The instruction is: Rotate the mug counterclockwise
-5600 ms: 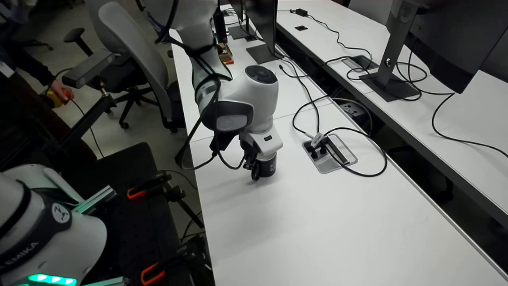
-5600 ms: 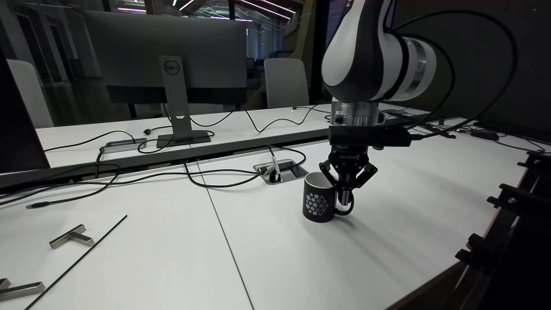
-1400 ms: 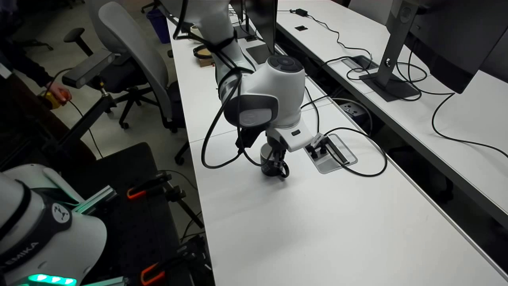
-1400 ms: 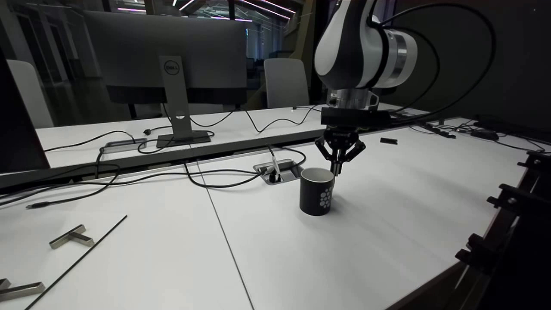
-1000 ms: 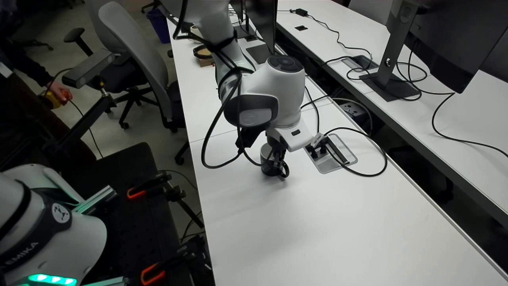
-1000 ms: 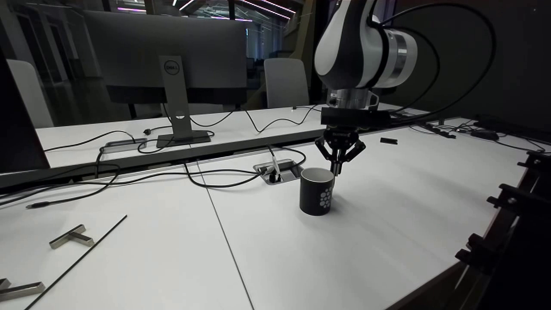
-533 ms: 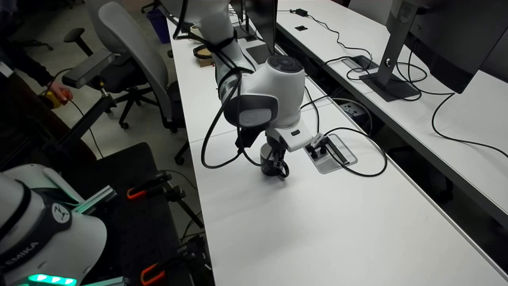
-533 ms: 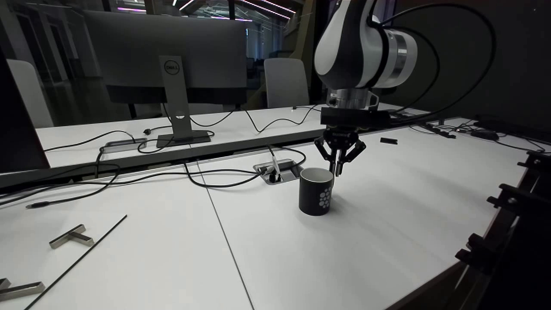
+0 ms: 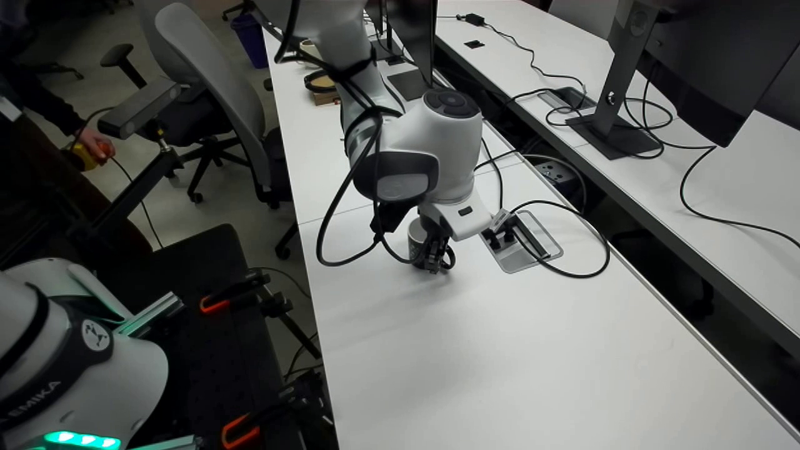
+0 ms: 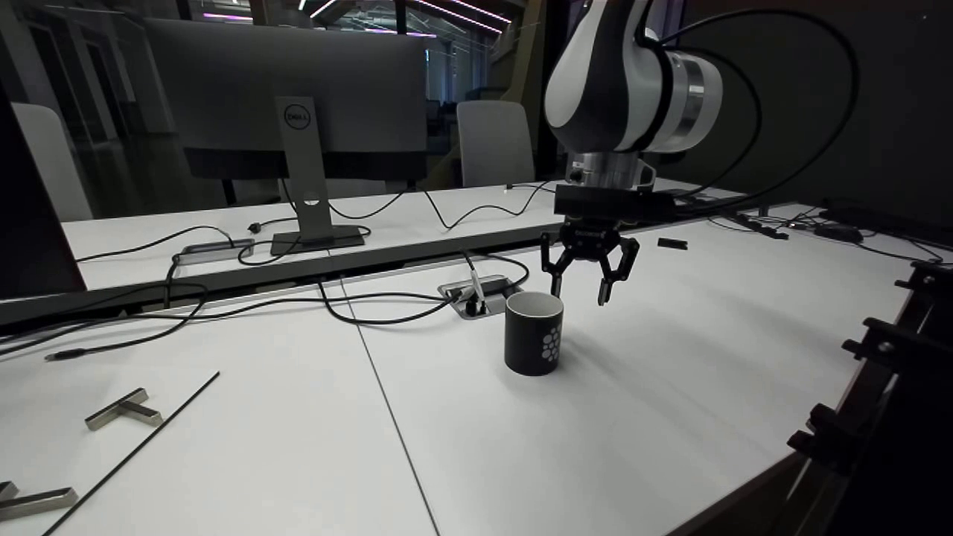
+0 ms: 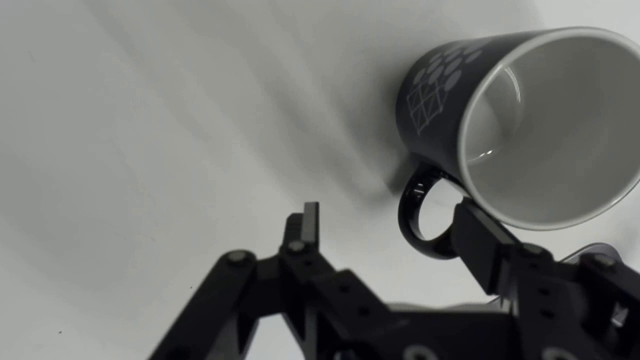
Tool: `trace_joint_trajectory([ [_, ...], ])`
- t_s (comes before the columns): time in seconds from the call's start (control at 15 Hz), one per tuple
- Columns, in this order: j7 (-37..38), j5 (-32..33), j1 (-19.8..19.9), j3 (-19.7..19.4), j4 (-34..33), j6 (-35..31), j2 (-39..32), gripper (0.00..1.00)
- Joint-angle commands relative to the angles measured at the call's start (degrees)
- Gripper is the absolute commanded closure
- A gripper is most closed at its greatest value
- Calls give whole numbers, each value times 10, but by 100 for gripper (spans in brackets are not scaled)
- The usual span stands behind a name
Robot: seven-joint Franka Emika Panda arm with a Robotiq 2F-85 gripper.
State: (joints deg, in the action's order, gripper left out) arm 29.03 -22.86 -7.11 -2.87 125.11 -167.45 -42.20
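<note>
Black printed mug [image 10: 531,339] upright on white desk [image 10: 476,447], just beside Robotiq gripper [image 10: 580,300]; fingers [image 11: 311,225] spread, nothing clamped. Judgement: turn probably done, extent unconfirmed; left: back off without snagging handle [image 11: 409,210].

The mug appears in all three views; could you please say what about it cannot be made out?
Wrist view: part of the rim, cut off by the right edge; whether the gripper, overlapping the handle, touches it.
In an exterior view: part of the mug, covered by the gripper.
In an exterior view: part of the print, facing away; the handle, hidden behind the mug.
</note>
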Motion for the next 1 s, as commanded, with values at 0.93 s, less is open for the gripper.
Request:
trace_joint_trajectory([
  [0.93, 1, 9, -36, -6, 20, -90, 6, 0],
])
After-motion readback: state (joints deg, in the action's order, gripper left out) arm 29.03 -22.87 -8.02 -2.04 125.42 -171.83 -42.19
